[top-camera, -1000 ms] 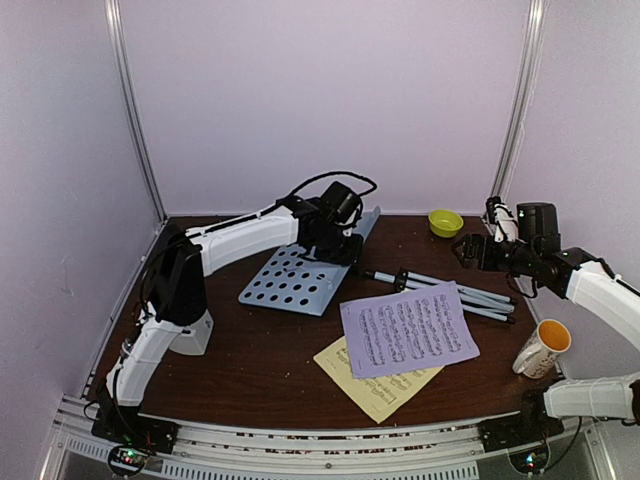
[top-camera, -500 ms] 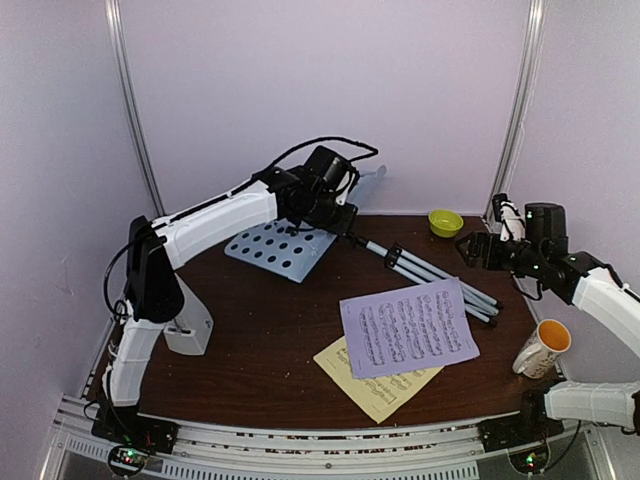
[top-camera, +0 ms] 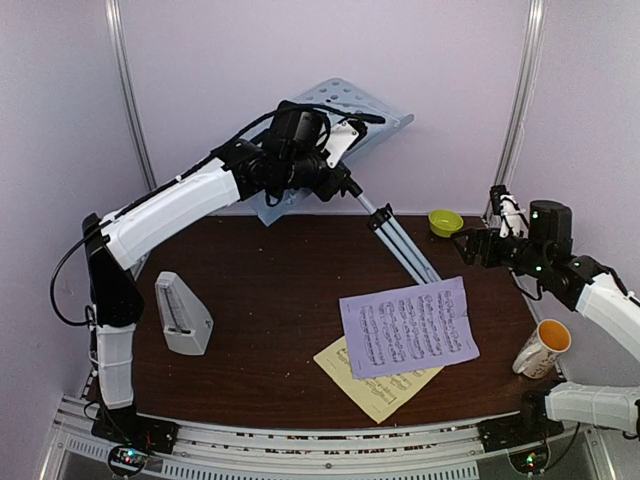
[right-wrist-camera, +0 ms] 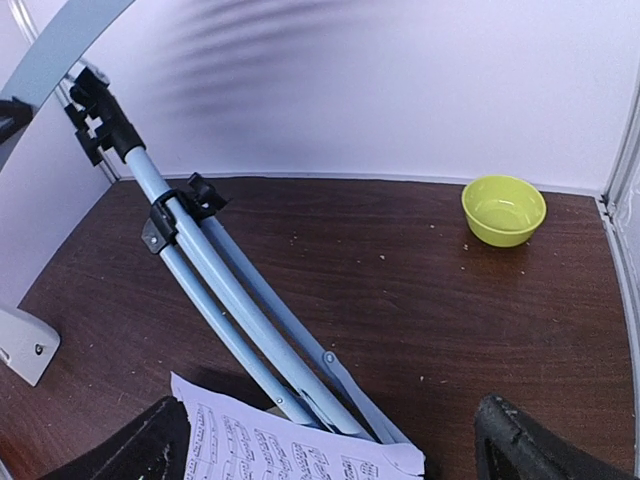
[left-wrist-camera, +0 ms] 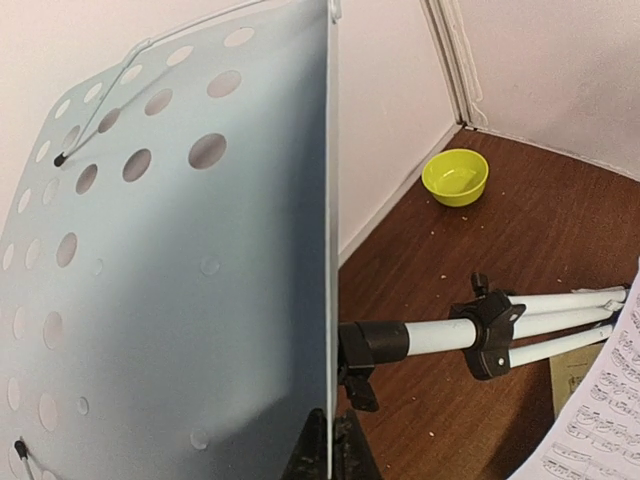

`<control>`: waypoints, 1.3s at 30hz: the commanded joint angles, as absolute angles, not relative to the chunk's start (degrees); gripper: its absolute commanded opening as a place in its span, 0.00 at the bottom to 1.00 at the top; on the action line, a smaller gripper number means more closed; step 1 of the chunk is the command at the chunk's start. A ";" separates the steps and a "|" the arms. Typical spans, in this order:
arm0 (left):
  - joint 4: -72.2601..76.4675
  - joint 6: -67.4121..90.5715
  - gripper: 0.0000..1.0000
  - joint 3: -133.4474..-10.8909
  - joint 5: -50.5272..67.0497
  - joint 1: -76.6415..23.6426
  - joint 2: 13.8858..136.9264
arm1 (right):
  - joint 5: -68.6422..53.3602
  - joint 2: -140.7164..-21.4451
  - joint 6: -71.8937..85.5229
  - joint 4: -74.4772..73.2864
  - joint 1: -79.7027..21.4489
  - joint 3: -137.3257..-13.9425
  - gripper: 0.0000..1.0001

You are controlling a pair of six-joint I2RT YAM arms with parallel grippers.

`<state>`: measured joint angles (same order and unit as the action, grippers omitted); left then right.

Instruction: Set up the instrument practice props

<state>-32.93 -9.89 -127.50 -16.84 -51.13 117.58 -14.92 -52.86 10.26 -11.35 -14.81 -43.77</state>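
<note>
My left gripper (top-camera: 325, 170) is shut on the edge of the grey perforated music-stand desk (top-camera: 345, 105) and holds it high near the back wall. In the left wrist view the desk (left-wrist-camera: 180, 280) fills the left side, its edge between my fingertips (left-wrist-camera: 330, 450). The silver tripod (top-camera: 400, 245) slants down from it, its folded leg ends by the lilac page (top-camera: 410, 325); it also shows in the right wrist view (right-wrist-camera: 230, 310). A pale yellow page (top-camera: 375, 388) lies under the lilac one. The grey pyramid metronome (top-camera: 180, 315) stands at the left. My right gripper (top-camera: 470, 245) is open and empty, above the tripod's leg ends (right-wrist-camera: 330, 460).
A small green bowl (top-camera: 445, 222) sits at the back right, also seen in the left wrist view (left-wrist-camera: 455, 177) and the right wrist view (right-wrist-camera: 503, 210). A mug with orange inside (top-camera: 540, 348) stands at the right edge. Walls close off the back and sides.
My left arm has lifted the desk from the table up toward the back wall, tilting the tripod upright on its leg ends. The metronome has come into view. The right arm barely moved.
</note>
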 commanded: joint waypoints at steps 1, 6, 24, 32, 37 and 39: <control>-8.99 -25.94 0.00 -129.57 -19.61 -53.30 109.78 | -14.28 -55.24 7.10 -6.45 -18.79 -46.02 1.00; -5.68 -33.88 0.00 -130.20 -20.98 -55.13 109.13 | -11.87 -61.69 5.47 -2.29 -23.58 -49.27 0.99; -1.71 -43.60 0.00 -128.49 -19.38 -58.51 106.08 | -2.67 -76.68 -0.71 1.00 -30.97 -59.39 0.52; -0.28 -47.05 0.00 -128.32 -19.39 -59.60 106.08 | 2.28 -79.06 -3.48 1.17 -33.81 -61.22 0.40; 0.61 -50.40 0.00 -127.79 -20.57 -60.37 105.95 | 4.18 -79.54 -3.52 1.52 -34.01 -62.66 0.11; 1.67 -50.93 0.00 -127.03 -20.80 -60.51 105.70 | 4.88 -79.10 -3.77 2.37 -34.02 -62.63 0.00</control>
